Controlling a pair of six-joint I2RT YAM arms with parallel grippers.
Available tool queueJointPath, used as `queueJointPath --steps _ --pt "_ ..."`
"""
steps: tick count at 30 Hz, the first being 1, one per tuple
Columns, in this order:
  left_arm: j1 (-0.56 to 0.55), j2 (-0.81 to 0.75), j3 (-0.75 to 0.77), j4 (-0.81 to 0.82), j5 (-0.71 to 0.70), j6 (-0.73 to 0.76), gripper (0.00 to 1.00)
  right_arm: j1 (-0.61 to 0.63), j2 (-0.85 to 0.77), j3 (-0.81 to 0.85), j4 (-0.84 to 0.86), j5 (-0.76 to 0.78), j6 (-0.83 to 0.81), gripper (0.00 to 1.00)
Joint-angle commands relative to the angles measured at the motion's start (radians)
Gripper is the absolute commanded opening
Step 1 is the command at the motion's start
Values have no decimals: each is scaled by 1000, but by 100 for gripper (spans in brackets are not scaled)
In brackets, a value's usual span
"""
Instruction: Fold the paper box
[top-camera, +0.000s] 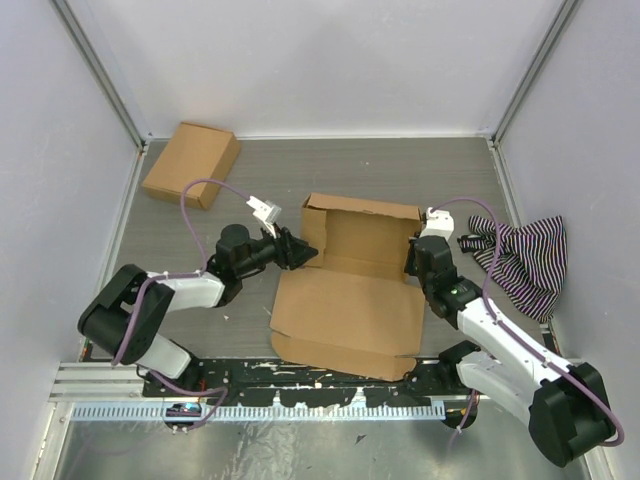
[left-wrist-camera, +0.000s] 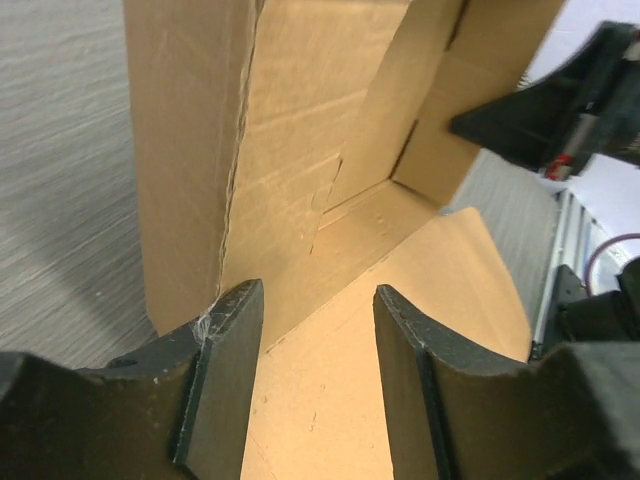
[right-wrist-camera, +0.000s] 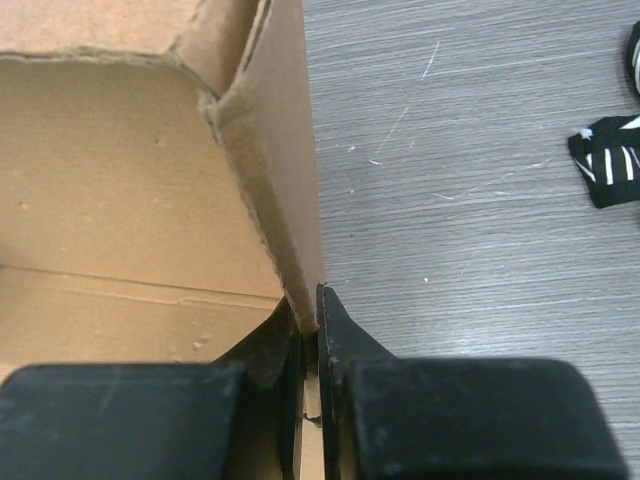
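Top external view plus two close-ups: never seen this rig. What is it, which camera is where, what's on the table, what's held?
These are two robot arms bolted at the near edge of a table. The wide picture comes from a fixed camera above and behind them. Each close-up comes from a camera on one wrist, so the dark fingers at the bottom are that arm's own. On the table lie three things. There is a half-folded paper box, with its back and side walls raised and its lid panel flat toward the arms. A smaller closed cardboard box sits in the far left corner, and a striped cloth lies on the right. The right hand pinches the paper box's right wall. The left hand is open at the left wall, gripping nothing.
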Motion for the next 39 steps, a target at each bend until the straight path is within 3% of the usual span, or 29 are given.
queueJointPath --steps 1,11,20,24,27,33,39 --pt "-2 52 55 -13 -102 35 54 -4 -41 32 81 -53 3 1" --pt "-50 -44 91 -191 -374 164 51 -3 -19 38 80 -88 -4 1" --pt "-53 -263 48 -343 -394 194 51 -4 15 56 60 -52 8 1" --pt "-52 -384 12 -452 -534 243 55 -4 29 60 67 -41 8 1" --pt "-42 -444 -48 -414 -642 278 57 -5 44 69 68 -46 6 1" --pt "46 -520 -65 -429 -872 252 67 -5 48 83 58 -52 -2 1" --pt "190 -502 -16 -372 -874 146 69 -7 53 82 61 -64 0 1"
